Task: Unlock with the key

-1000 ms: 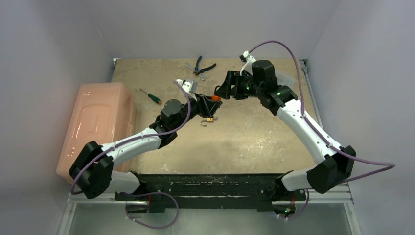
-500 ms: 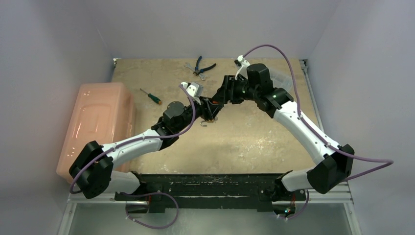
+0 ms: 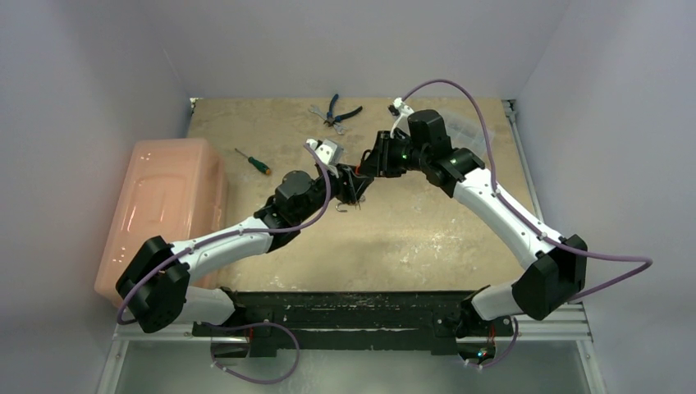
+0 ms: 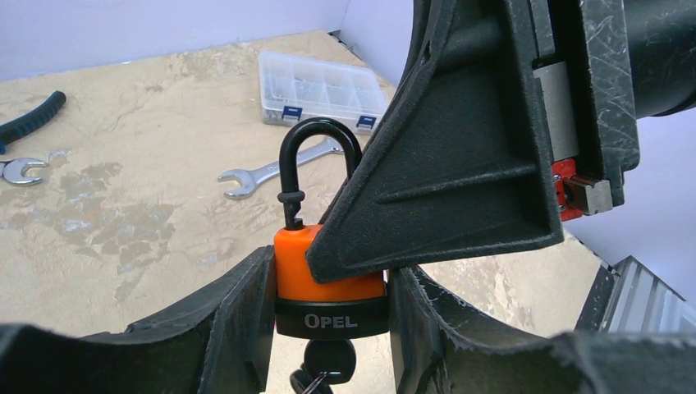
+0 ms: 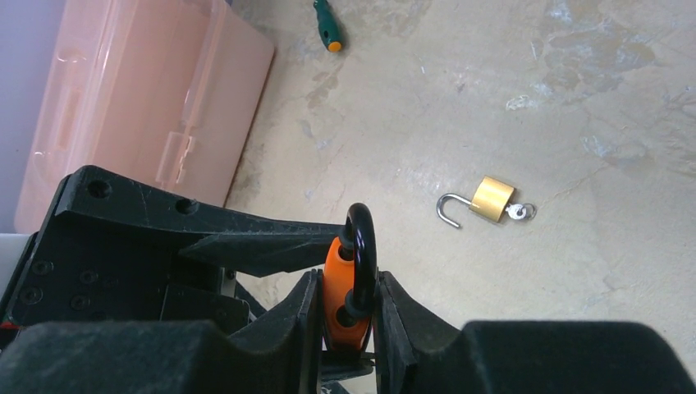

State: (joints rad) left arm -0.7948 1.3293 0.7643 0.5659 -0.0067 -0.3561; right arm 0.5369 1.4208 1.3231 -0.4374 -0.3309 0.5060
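Orange plastic sheathed the padlock (image 4: 328, 263), a squat rounded body with a black band stamped OPEL and a thin black arched shackle standing upright. The left hand (image 4: 331, 308) was clamped on its sides, matte black fingers pressed against the body. A key (image 4: 330, 359) hung in the underside, mostly hidden. The right hand (image 5: 349, 308) was closed on the same padlock from the opposite side, its ribbed, scuffed black fingers tight against the orange body and shackle. The pair held it in the air over the middle of the surface (image 3: 427, 222), a mottled, stained tan board.

Below lay a small brass padlock (image 5: 491, 199), its steel shackle swung open and a key in its base. A green-handled screwdriver (image 5: 328, 25) lay toward the far left corner, beside a translucent pink plastic case (image 5: 139, 98) along the left edge. A flat steel wrench (image 4: 263, 172) and a clear compartment box (image 4: 320, 82) sat toward the far right corner.
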